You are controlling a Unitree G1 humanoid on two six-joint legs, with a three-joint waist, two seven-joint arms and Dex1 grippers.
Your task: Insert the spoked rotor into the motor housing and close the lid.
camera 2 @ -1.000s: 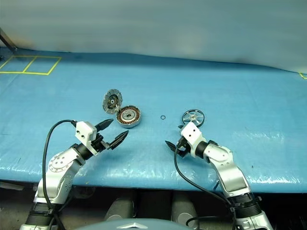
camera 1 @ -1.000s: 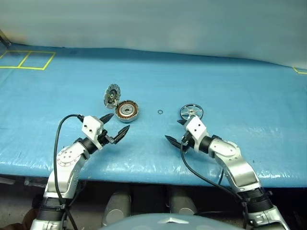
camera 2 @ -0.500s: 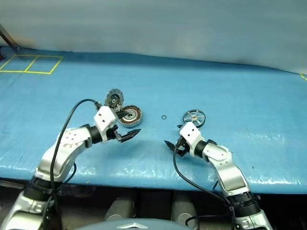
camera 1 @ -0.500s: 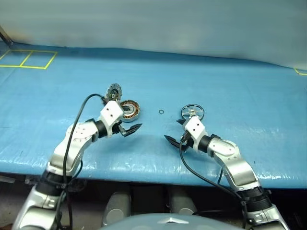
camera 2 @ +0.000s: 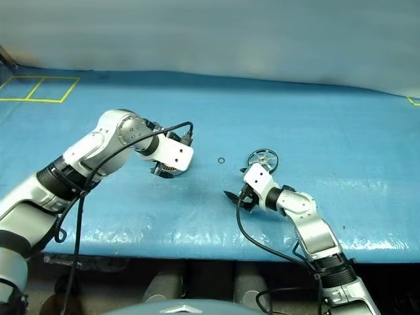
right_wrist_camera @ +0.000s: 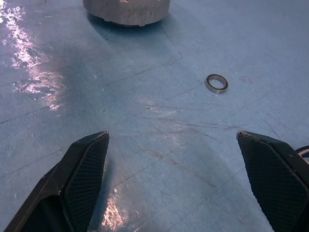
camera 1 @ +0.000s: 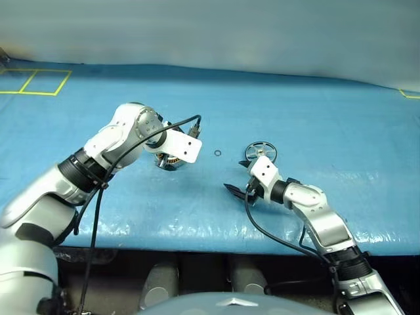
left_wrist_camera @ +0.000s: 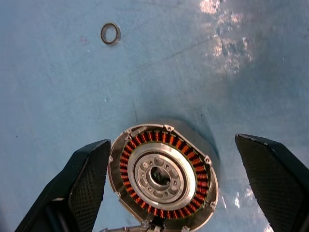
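Observation:
The motor housing (left_wrist_camera: 161, 176), a silver cup with copper windings around a central hub, lies open side up on the blue table. My left gripper (left_wrist_camera: 172, 142) hangs over it pointing down, open, with one finger on either side of the cup and apart from it. In the head views the left wrist covers most of the housing (camera 1: 167, 163), and the lid is hidden behind it. The dark spoked rotor (camera 1: 261, 151) lies flat to the right. My right gripper (camera 1: 237, 176) stands open and empty just in front of the rotor, low over the table.
A tiny plain ring (camera 1: 217, 153) lies between the housing and the rotor. The blue table cover (camera 1: 315, 118) stretches wide, with yellow tape lines (camera 1: 31, 82) at the far left. The table's front edge (camera 1: 197, 239) runs below both grippers.
My left arm has swung forward and to the right, rolling its wrist, from in front of the housing to above it, pointing down. The right arm has stayed still.

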